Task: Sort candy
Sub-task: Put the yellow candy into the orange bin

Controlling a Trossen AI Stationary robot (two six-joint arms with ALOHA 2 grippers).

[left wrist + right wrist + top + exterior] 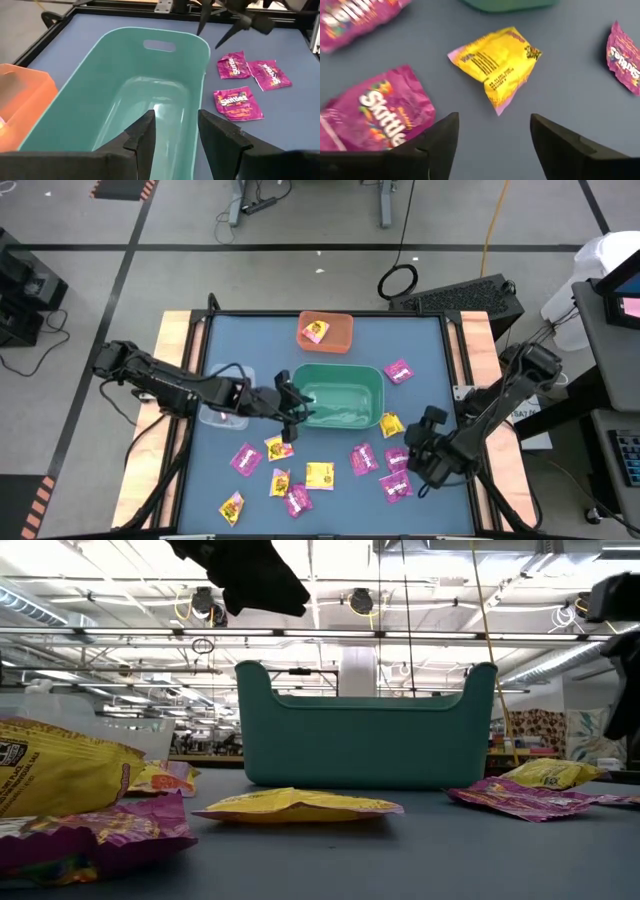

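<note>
Candy packets point(318, 475) lie scattered on the blue table point(430, 350) in front of the green bin point(340, 395) – the right gripper point(492, 145), fingers apart and empty, hovers above a yellow packet point(497, 62), seemingly to pick it, while the left gripper point(175, 137), parted and empty, hangs over the bin.

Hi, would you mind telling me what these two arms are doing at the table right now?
They are sorting wrapped candy packets into bins. The left gripper hangs open and empty over the teal plastic bin, which looks empty. The right gripper, also open and holding nothing, hovers over a yellow square packet on the blue table. Many magenta packets lie loose; the orange bin holds one yellow packet.
</note>
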